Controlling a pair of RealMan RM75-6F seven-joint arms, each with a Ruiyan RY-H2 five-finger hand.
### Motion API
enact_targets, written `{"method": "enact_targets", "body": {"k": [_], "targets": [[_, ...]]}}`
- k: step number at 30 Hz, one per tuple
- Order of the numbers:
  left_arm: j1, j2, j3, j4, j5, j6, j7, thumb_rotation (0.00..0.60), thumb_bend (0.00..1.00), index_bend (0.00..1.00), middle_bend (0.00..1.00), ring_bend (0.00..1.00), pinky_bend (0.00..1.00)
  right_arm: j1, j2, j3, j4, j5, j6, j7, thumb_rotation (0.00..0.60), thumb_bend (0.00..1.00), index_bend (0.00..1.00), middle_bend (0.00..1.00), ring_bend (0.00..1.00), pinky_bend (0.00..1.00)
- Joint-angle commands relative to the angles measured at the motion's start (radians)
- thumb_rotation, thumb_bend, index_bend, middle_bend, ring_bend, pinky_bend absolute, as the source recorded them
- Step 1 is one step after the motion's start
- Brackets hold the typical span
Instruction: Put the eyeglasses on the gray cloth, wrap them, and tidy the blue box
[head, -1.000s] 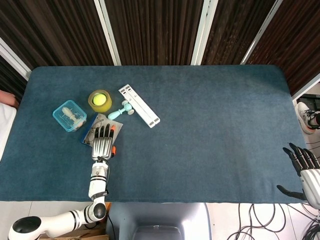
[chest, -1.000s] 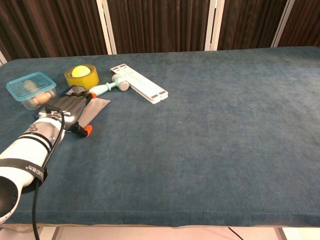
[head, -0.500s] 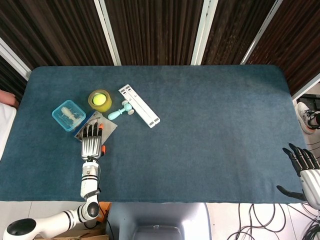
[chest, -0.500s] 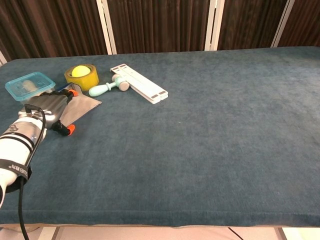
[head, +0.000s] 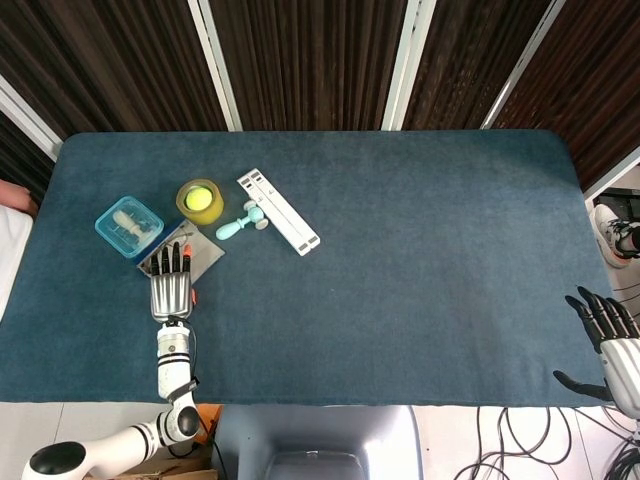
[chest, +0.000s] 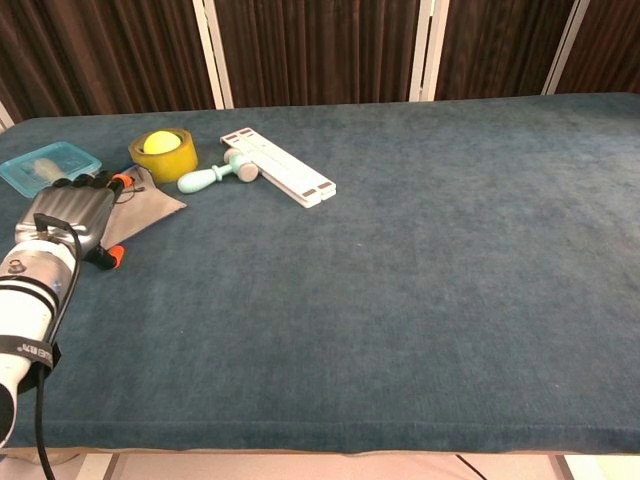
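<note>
My left hand (head: 170, 287) lies flat, palm down, on the gray cloth (head: 203, 254) at the table's left. Beside its fingertips are the eyeglasses (head: 192, 297), of which only the thin dark frame shows; in the chest view the orange tip of the thumb (chest: 115, 257) pokes out beside the left hand (chest: 62, 216) on the gray cloth (chest: 148, 208). The blue box (head: 129, 226), with its clear lid on, sits just left of the fingertips; the chest view has the blue box (chest: 45, 165) at the far left. My right hand (head: 606, 332) hangs off the table's right edge, fingers spread, holding nothing.
A yellow tape roll (head: 199, 201) with a ball inside stands behind the cloth. A teal-handled tool (head: 240, 225) and a white flat bar (head: 278, 211) lie to its right. The table's left edge (head: 40, 260) is close to the blue box.
My left hand has slid left, dragging the gray cloth and eyeglasses along. The blue box has shifted left too. The right hand stays put.
</note>
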Motion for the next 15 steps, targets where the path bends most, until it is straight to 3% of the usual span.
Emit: {"method": "enact_targets", "body": {"k": [1,15], "targets": [[-0.006,-0.029,-0.006,0.046,0.023,0.025,0.008,0.600,0.39,0.09,0.00,0.00,0.12,0.000,0.001,0.000,0.000,0.000,0.000,0.001,0.600,0.25,0.01,0.00,0.00,0.00],[-0.055,-0.072,-0.083,0.206,0.035,-0.001,-0.011,0.600,0.42,0.27,0.00,0.00,0.13,0.000,0.002,0.002,0.002,0.006,-0.001,0.006,0.600,0.25,0.01,0.00,0.00,0.00]]}}
